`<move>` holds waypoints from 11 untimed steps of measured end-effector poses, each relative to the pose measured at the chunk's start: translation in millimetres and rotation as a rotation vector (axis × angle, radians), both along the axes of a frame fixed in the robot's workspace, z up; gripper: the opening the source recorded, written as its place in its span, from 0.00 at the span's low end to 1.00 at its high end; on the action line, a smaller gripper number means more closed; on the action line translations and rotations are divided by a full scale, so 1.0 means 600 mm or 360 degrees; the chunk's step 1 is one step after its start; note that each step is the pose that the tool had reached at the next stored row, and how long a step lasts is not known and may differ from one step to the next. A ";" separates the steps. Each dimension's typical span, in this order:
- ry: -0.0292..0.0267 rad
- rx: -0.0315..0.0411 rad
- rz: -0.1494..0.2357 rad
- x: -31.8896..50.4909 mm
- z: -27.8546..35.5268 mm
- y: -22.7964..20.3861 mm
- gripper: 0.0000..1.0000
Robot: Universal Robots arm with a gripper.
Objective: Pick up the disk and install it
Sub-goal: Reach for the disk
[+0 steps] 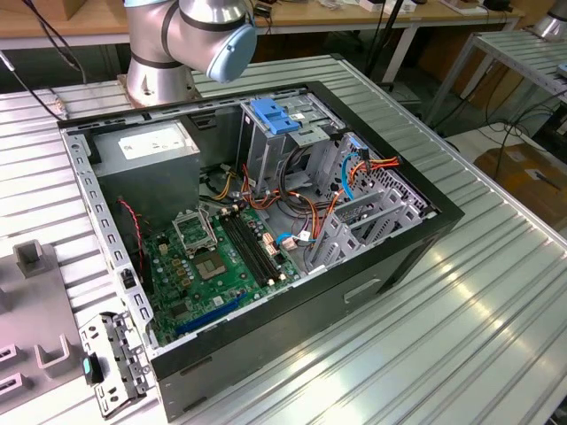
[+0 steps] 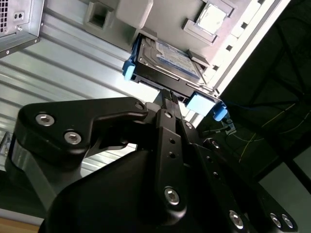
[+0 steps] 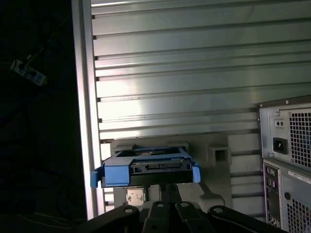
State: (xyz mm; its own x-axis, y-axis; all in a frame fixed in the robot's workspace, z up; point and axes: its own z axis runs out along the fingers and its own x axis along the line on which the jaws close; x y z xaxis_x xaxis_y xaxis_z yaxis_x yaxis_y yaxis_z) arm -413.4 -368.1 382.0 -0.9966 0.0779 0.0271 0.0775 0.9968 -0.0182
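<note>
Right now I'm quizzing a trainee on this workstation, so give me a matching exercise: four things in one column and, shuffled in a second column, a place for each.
Things:
1. disk
2. green motherboard
3. blue handle
4. grey box with white sticker

Places:
A. on top of the tall metal cage inside the case
B. flat on the open case's floor
C. in a grey holder on the ribbed table, outside the case
D. in the case's corner nearest the arm's base

Pairs: 1-C, 2-B, 3-A, 4-D.
</note>
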 end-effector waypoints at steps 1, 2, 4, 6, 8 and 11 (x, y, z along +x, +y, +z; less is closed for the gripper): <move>0.00001 0.0000 0.0000 -0.002 0.000 0.0000 0.11; 0.00001 0.0000 0.0000 -0.005 0.000 0.0001 0.11; 0.00001 0.0000 0.0000 -0.011 0.000 0.0001 0.11; 0.00001 0.0000 0.0000 -0.017 0.000 0.0001 0.11; 0.00001 0.0000 0.0000 -0.022 0.000 0.0001 0.11; 0.00000 0.0000 0.0000 -0.031 0.000 0.0001 0.11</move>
